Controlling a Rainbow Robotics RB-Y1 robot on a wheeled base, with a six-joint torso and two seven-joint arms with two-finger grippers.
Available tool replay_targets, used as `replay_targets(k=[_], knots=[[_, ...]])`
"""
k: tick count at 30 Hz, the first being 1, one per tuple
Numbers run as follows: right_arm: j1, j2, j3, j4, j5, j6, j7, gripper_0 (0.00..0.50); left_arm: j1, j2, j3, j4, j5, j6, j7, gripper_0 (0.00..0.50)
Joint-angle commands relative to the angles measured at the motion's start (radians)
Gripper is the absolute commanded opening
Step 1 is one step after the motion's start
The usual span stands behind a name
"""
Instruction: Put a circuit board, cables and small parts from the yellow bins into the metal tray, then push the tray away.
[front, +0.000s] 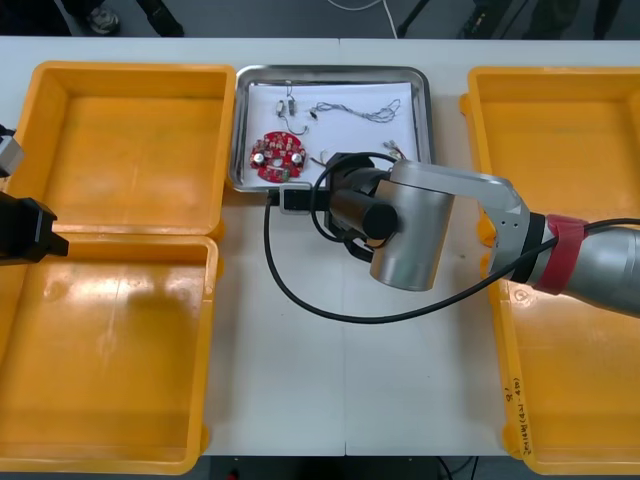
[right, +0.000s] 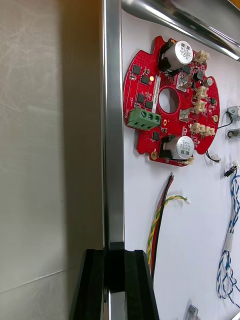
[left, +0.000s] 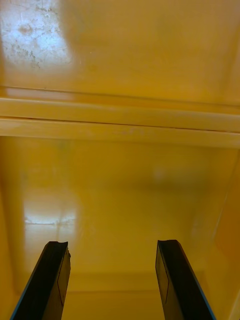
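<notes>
The right hand (front: 283, 198) (right: 114, 252) is set at the near edge of the metal tray (front: 426, 120) (right: 112, 150). In its wrist view the two black fingers (right: 90, 285) are nearly pressed together, parted by little more than the width of the shiny rim that runs in between them. The rim is judged to be pinched, or at least straddled; how firmly cannot be told.

This low hold on the near edge is judged to suit the push. Force would be carried along the bench (front: 350, 380) toward its far side, and nothing inside the tray would be touched.

The round red circuit board (front: 277, 158) (right: 170, 100) lies flat on the white lining, near the corner just past the hand. The red and yellow cable (right: 160, 220) is laid next to it, its end close to the fingers. The blue and white cable (right: 230, 240) and the small metal parts (front: 288, 101) (right: 234, 111) rest farther in. With these things lying in the tray, the loading is judged done and only the push is left.

The left hand (front: 25, 230) (left: 112, 245) is spread wide with nothing between its fingers. It hangs over the yellow bins (front: 130, 68) (left: 120, 117) at the robot's left, well apart from the tray, and is judged to be kept there out of the way.
</notes>
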Motion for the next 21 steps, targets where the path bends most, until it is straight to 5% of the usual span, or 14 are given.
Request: replay_targets(k=[1, 21], knots=[[-0.029, -0.025, 0.007, 0.032, 0.023, -0.05, 0.024, 0.0, 0.013, 0.045, 0.031, -0.031, 0.008, 0.006, -0.079, 0.5], [-0.03, 0.005, -0.05, 0.221, 0.132, -0.289, -0.001, 0.0, 0.013, 0.045, 0.031, -0.031, 0.008, 0.006, -0.079, 0.5]])
